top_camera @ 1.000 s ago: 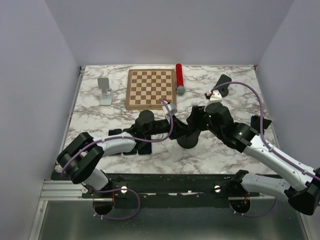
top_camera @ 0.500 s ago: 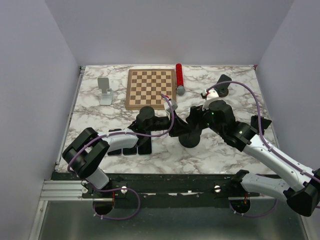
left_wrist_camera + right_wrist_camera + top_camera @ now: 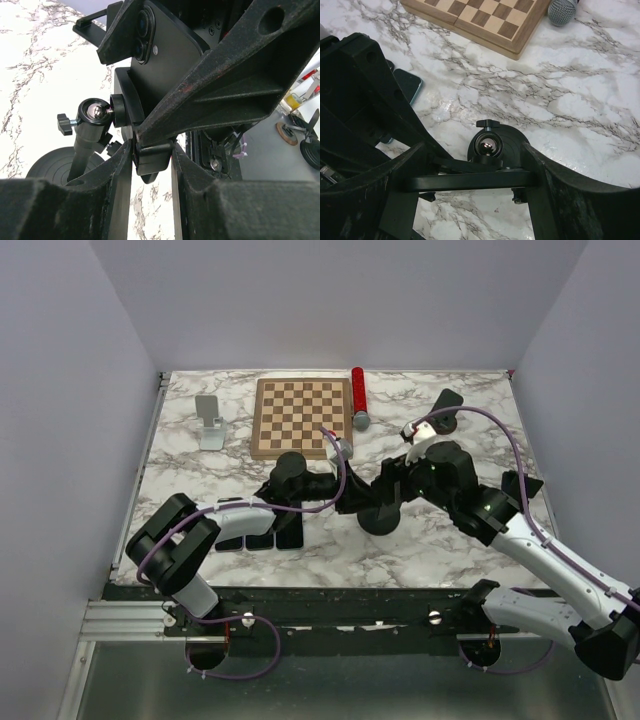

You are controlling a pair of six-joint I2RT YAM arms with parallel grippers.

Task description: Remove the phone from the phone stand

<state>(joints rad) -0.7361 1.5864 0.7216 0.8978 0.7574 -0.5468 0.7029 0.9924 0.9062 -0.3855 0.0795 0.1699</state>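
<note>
The black phone (image 3: 160, 55) sits in the clamp of the black phone stand (image 3: 378, 522), its camera lenses facing the left wrist view. The stand has a ball joint (image 3: 94, 111) over a round base (image 3: 506, 142). My left gripper (image 3: 152, 150) is shut on the clamp's lower tab (image 3: 150, 162). My right gripper (image 3: 470, 175) is shut across the phone's edge (image 3: 470, 180), right above the ball joint. In the top view both grippers (image 3: 352, 498) (image 3: 388, 488) meet over the stand.
A chessboard (image 3: 302, 417) and a red microphone (image 3: 358, 398) lie behind the stand. A silver stand (image 3: 210, 422) is at the back left, a black stand (image 3: 446, 406) at the back right. Several dark phones (image 3: 262, 538) lie under the left arm.
Both grippers stay at the stand. The left arm's elbow and shoulder have shifted slightly right, and the right wrist has edged a little towards the back.
</note>
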